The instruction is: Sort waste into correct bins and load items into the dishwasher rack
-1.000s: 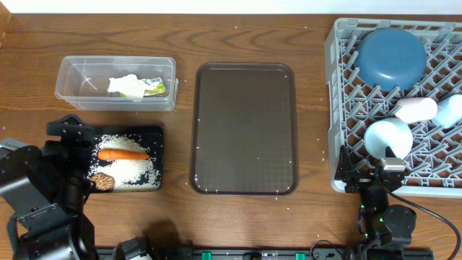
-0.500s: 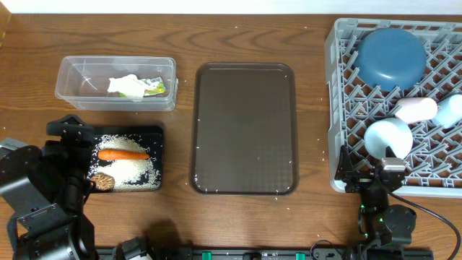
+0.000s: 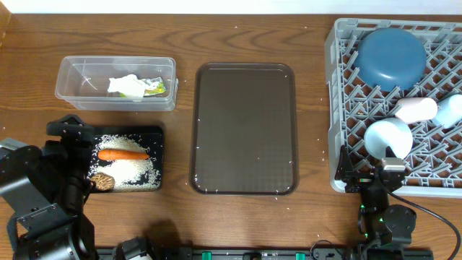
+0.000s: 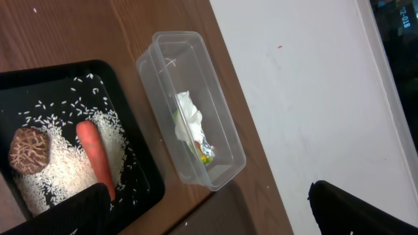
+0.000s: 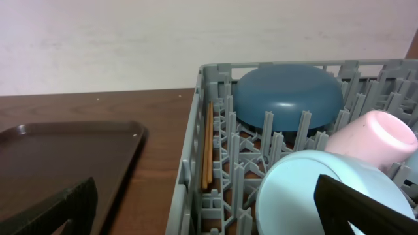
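I see orange carrot lying smooth across scattered white rice in black tray, wrinkled brown lump beside it, left end effector and right end effector spread wide, empty.

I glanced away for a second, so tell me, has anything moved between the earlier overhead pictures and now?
Nothing visibly changed. The carrot and rice lie in the black tray as before, the wrapper in the tub, the bowl and cups in the rack.
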`<state>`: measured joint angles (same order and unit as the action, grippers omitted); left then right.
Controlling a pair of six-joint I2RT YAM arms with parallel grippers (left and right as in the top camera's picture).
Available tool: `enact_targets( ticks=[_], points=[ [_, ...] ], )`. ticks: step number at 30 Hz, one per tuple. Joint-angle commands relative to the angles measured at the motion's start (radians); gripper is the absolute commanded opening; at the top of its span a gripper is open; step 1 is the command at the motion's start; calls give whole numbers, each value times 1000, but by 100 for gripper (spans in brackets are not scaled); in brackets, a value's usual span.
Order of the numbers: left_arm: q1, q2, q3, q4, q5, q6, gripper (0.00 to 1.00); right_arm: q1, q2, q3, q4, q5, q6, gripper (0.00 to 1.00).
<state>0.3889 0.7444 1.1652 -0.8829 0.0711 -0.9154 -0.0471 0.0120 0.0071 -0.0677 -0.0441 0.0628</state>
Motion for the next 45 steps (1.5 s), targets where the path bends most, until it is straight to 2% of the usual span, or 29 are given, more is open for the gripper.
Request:
enact_targets(
  ticks=[1,4,11,17,20,27,38,43,45],
  points=[
    [-2,-1,0,2,-12,14,98,-10,-7,-2,-6,17,-16,99],
    [-2,-1,0,-3,-13,25,98,-10,-7,-2,-5,17,-16,99],
    [-47,-3,-1,-122,-34,59,98,-10,-7,-2,-6,17,-16,99],
    [-212,-6,-63,-85,-35,440,98,-10,-7,-2,-6,17,-16,99],
    [-292,-32,-158,48,-35,608,98,-10,-7,-2,-6,17,-16,99],
    [-358,-162,-460,369,-34,763,98,-10,-7,-2,-5,17,-16,99],
    [-360,-468,-924,767,-27,844,98,-10,-7,-2,-6,17,-16,99],
    [-360,-560,-1086,960,-27,843,98,-10,-7,-2,-6,17,-16,99],
    [-360,-589,-1122,993,-27,844,98,-10,-7,-2,-6,17,-16,99]
  ],
)
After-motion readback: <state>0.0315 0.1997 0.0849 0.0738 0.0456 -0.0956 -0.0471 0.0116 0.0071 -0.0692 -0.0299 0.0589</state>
